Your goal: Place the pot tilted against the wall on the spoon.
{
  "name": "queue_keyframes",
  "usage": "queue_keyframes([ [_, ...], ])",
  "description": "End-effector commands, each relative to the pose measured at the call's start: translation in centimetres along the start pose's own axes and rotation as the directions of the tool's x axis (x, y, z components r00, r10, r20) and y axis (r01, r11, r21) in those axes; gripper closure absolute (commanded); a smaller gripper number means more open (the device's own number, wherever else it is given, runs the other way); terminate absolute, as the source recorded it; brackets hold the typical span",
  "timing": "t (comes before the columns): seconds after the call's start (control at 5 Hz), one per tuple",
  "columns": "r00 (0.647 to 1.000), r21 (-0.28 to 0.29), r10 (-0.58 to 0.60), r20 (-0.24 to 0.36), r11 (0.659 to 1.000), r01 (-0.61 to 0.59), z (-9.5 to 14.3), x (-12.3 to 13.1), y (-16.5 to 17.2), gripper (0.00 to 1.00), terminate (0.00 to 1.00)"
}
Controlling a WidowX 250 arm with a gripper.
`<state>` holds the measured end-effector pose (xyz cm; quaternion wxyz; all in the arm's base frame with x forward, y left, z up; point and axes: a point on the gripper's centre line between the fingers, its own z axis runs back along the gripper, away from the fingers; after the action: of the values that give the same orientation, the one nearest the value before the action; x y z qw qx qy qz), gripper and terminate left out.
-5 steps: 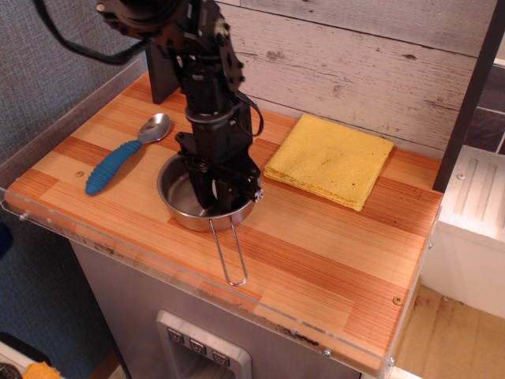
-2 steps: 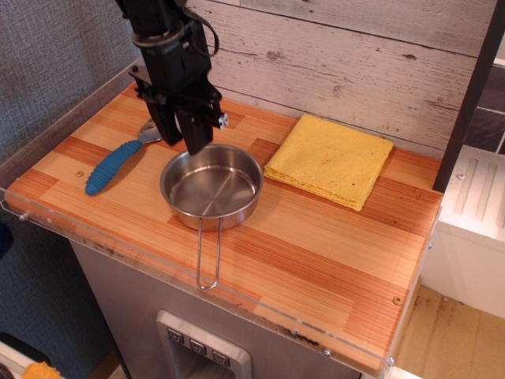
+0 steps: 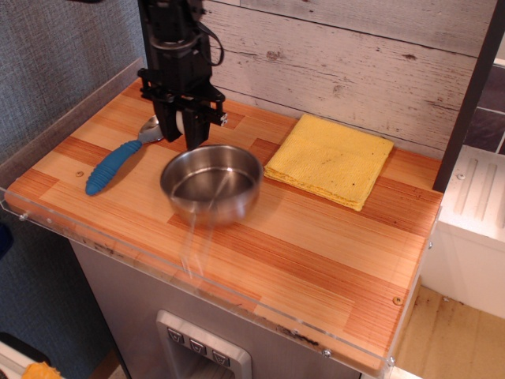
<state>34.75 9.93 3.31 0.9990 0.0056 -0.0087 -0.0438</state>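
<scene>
The steel pot is at the middle of the wooden tabletop. It looks lifted slightly, and its wire handle points toward the front edge and is motion-blurred. My gripper comes down from above onto the pot's far-left rim, and its fingers look closed on that rim. The spoon lies just left of the pot; its blue handle points front-left and its silver bowl is partly hidden behind my gripper. The grey-blue woven wall stands at the left.
A folded yellow cloth lies at the back right. A whitewashed plank wall runs along the back. A clear plastic lip edges the table's left and front sides. A dark post stands at the right.
My gripper rose out of the pot's inside and moved back-left to its far rim. The pot has since shifted, its handle swinging left and now blurred.
</scene>
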Motion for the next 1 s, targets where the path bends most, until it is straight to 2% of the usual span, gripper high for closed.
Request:
queue_keyframes([
  [0.0,1.000,0.032,-0.025,-0.003,0.999,0.025,-0.7,2.4,-0.1,1.00,0.00],
  [0.2,1.000,0.039,-0.027,0.000,0.999,0.027,-0.6,2.9,-0.1,1.00,0.00],
  [0.4,0.999,0.039,-0.036,-0.007,0.999,0.036,-0.5,2.7,-0.2,0.00,0.00],
  [0.8,0.999,0.029,-0.041,0.022,0.999,0.041,0.8,1.8,-1.0,0.00,0.00],
])
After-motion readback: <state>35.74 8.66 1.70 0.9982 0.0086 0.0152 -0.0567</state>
